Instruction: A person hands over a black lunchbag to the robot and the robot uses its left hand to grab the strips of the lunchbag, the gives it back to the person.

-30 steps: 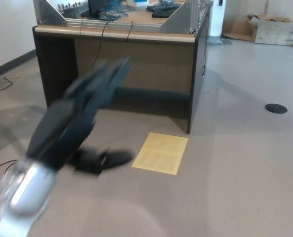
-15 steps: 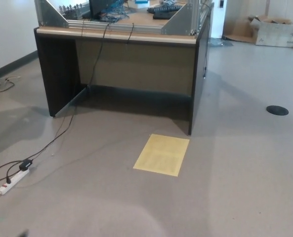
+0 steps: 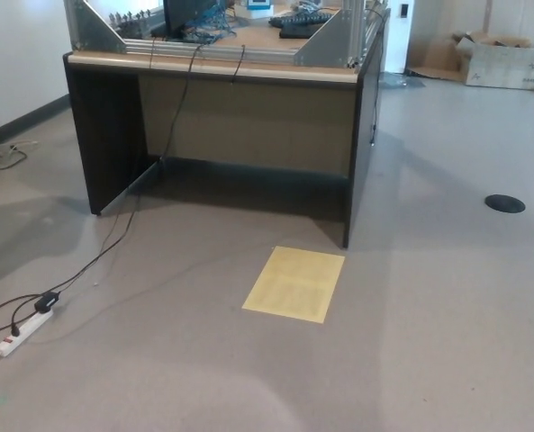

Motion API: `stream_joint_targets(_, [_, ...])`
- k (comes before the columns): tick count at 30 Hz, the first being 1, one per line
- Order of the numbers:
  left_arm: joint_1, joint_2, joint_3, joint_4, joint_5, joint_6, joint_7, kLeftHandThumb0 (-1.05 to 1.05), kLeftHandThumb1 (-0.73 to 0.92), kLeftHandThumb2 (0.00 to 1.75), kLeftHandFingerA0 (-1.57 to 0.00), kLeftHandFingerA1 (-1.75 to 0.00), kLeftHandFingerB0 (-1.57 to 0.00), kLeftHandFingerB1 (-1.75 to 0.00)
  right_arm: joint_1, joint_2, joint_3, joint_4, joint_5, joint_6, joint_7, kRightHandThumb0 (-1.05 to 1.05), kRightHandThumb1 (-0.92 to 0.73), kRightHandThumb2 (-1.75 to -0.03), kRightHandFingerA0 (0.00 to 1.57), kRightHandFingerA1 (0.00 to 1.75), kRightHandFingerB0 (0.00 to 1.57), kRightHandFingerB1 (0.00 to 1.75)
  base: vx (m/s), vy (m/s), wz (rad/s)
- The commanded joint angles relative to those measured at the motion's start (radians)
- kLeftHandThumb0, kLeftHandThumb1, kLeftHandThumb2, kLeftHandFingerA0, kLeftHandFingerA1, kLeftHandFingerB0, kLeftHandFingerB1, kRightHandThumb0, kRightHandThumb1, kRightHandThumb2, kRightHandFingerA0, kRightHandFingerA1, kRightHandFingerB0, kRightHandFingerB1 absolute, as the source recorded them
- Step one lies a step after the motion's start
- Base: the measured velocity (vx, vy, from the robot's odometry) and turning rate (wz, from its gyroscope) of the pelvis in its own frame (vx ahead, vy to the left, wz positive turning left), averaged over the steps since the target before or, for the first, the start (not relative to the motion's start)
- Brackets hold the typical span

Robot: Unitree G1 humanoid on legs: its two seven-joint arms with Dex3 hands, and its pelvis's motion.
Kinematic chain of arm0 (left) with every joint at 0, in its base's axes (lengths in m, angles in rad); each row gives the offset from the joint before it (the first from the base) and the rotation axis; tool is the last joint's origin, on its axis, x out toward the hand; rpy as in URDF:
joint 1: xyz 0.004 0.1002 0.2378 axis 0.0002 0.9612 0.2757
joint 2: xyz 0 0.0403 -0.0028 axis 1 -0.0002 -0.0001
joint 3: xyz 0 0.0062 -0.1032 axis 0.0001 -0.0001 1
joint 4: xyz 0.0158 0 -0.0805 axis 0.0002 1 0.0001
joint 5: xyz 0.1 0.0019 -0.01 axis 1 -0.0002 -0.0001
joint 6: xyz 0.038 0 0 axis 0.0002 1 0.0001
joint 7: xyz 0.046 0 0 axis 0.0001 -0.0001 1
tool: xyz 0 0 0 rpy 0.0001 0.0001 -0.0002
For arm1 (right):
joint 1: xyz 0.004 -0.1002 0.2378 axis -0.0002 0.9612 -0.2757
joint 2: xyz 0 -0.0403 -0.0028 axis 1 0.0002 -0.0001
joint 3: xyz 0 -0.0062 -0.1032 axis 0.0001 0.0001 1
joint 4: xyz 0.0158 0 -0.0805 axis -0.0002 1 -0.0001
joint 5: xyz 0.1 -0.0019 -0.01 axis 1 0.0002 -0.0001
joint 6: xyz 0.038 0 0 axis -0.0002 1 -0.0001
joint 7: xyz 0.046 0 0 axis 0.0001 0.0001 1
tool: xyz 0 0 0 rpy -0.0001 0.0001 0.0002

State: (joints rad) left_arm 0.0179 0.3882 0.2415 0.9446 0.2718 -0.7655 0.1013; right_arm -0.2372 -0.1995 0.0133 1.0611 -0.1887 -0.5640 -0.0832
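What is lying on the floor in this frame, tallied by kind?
Yellow sheet: 1
White power strip: 1
Black round floor disc: 1
Cardboard box: 1
Total: 4
No lunchbag, person or robot hand shows.

The desk [image 3: 221, 117] top is cut off at the top edge — the things on it too. The white power strip's cord runs off the left edge.
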Motion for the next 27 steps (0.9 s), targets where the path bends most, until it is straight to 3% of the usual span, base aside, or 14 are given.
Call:
stream_joint_targets(1, [-0.007,0.015,0.009,0.047,-0.089,-0.083,-0.03,-0.63,0.4,0.74,-0.08,-0.31,-0.07,-0.14,0.017,-0.016,-0.002,0.0,0.0,-0.007,-0.011,-0.36,-0.69,-0.6,0.7,0.49,0.41,0.34,0.0,0.0,0.0])
stream_joint_targets(2, [-0.004,0.021,0.001,0.048,-0.068,-0.082,-0.002,-0.63,0.4,0.77,-0.03,-0.37,-0.02,-0.19,0.021,-0.015,-0.001,-0.002,0.002,-0.003,-0.009,-0.37,-0.69,-0.6,0.69,0.49,0.42,0.34,0.0,0.0,0.0])
stream_joint_targets(3, [-0.003,0.023,-0.001,0.051,-0.071,-0.09,-0.007,-0.62,0.39,0.72,-0.09,-0.26,-0.08,-0.13,0.022,-0.014,-0.001,-0.001,0.002,-0.006,-0.011,-0.37,-0.69,-0.6,0.7,0.5,0.41,0.34,0.0,0.0,0.0])
stream_joint_targets(6, [-0.006,0.021,0.002,0.06,-0.105,-0.105,-0.048,-0.62,0.39,0.71,-0.09,-0.23,-0.09,-0.13,0.024,-0.013,-0.002,0.004,0.002,-0.017,-0.014,-0.36,-0.69,-0.6,0.71,0.5,0.42,0.34,0.0,0.0,0.0])
stream_joint_targets(9, [-0.01,0.03,-0.011,0.058,-0.079,-0.108,-0.012,-0.67,0.43,0.73,-0.11,-0.28,-0.1,-0.14,0.019,-0.01,-0.007,0.01,0.009,-0.015,-0.013,-0.37,-0.69,-0.6,0.72,0.51,0.42,0.34,0.0,0.0,0.0])
stream_joint_targets(10, [-0.011,0.034,-0.016,0.056,-0.071,-0.106,0.0,-0.61,0.39,0.75,-0.04,-0.38,-0.04,-0.21,0.018,-0.009,-0.007,0.011,0.009,-0.015,-0.013,-0.37,-0.69,-0.6,0.71,0.51,0.41,0.34,0.0,0.0,0.0])
stream_joint_targets(15, [-0.005,0.027,-0.017,0.047,-0.111,-0.105,-0.045,-0.6,0.4,0.69,-0.09,-0.41,-0.06,-0.23,0.017,-0.009,-0.007,0.012,0.008,-0.028,-0.015,-0.36,-0.69,-0.6,0.73,0.52,0.41,0.35,0.0,0.0,0.0])
stream_joint_targets(16, [-0.007,0.021,-0.012,0.047,-0.132,-0.1,-0.066,-0.58,0.39,0.68,-0.11,-0.42,-0.05,-0.23,0.017,-0.009,-0.008,0.011,0.01,-0.025,-0.012,-0.36,-0.69,-0.6,0.74,0.53,0.41,0.35,0.0,0.0,0.0])
stream_joint_targets(17, [-0.007,0.019,-0.009,0.045,-0.147,-0.095,-0.08,-0.31,0.25,0.83,0.0,-0.49,0.0,-0.49,0.018,-0.008,-0.009,0.01,0.011,-0.023,-0.011,-0.37,-0.69,-0.6,0.73,0.52,0.41,0.35,0.0,0.0,0.0])
stream_joint_targets(21, [-0.017,0.005,0.008,0.035,-0.215,-0.072,-0.145,-0.3,0.25,0.83,0.0,-0.49,0.0,-0.48,0.015,-0.007,-0.013,0.008,0.014,-0.023,-0.015,-0.37,-0.69,-0.6,0.73,0.52,0.4,0.34,0.0,0.0,0.0])
stream_joint_targets(22, [-0.018,0.001,0.013,0.034,-0.231,-0.067,-0.157,-0.56,0.39,0.65,-0.16,-0.39,-0.09,-0.34,0.015,-0.006,-0.014,0.007,0.015,-0.021,-0.016,-0.38,-0.68,-0.6,0.73,0.51,0.4,0.34,0.0,0.0,0.0])
stream_joint_targets(27, [-0.016,0.0,0.018,0.031,-0.241,-0.063,-0.165,-0.58,0.39,0.67,-0.22,-0.42,-0.1,-0.34,0.022,-0.006,-0.008,-0.007,-0.001,-0.021,-0.048,-0.39,-0.65,-0.59,0.66,0.49,0.36,0.33,0.0,0.0,0.0])
